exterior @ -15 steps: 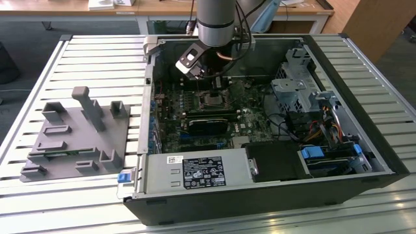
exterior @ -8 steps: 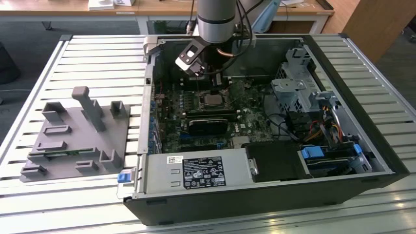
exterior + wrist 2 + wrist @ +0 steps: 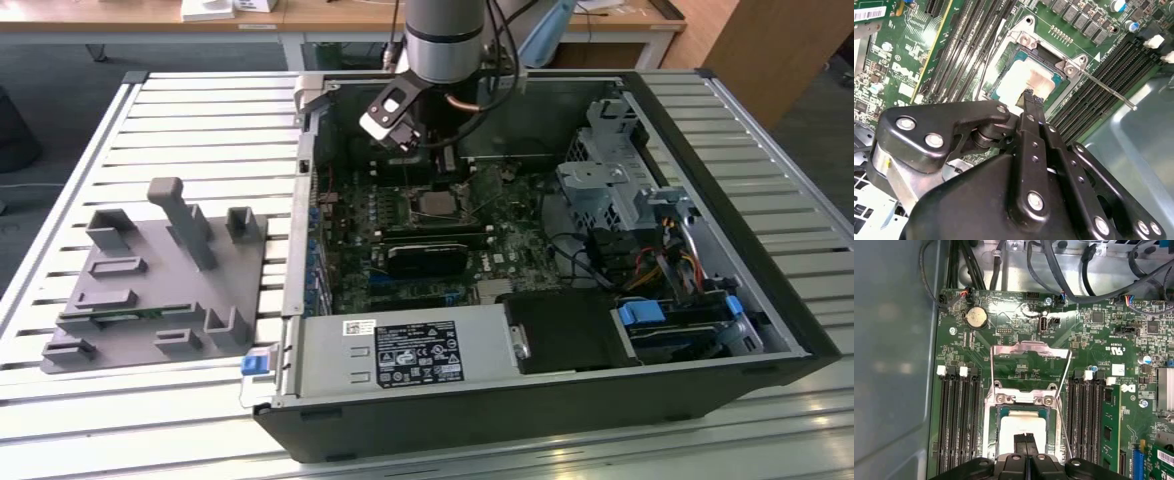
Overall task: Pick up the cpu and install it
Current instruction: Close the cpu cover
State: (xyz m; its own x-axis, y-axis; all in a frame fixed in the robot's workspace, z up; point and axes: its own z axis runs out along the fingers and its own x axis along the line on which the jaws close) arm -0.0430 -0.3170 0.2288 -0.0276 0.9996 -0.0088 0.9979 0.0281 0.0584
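While vertical, end effector [image 3: 1029,96] abv cpu [image 3: 1019,79]

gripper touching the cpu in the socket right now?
Cannot tell. In both wrist views the gripper, shut, overlaps the cpu lying in the socket; neither angle plainly shows contact or a gap.

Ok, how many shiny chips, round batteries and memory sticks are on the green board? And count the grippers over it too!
cpu: 1
battery: 1
memory stick: 1
gripper: 1
Total: 4
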